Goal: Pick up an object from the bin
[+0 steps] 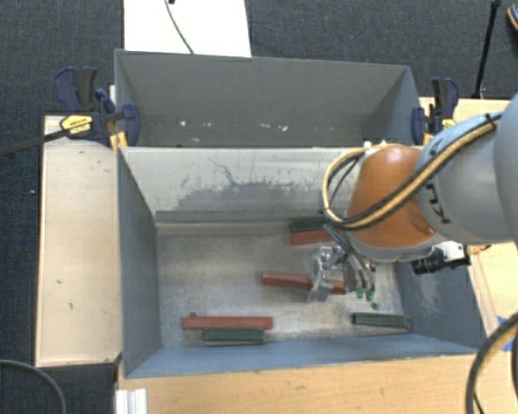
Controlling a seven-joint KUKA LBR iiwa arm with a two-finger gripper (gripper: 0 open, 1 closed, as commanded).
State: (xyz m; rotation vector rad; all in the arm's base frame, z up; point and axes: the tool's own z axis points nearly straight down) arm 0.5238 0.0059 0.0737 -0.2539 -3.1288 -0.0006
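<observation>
My gripper (325,279) hangs low over the right half of the bin floor, under the orange wrist cover. It is right at the right end of a flat dark-red bar (285,279), which runs leftwards from it along the floor. A small piece of red shows just past the gripper on its right side. A dark-green bar (382,321) lies a little to the lower right. Behind the gripper, against the back slope, a red bar (309,236) lies with a green bar (307,225) beside it.
Near the front wall at the left lie another red bar (227,322) and a green bar (233,337), side by side. The arm and its cables cover the back part of the bin's right wall. Bare floor lies to the left of centre.
</observation>
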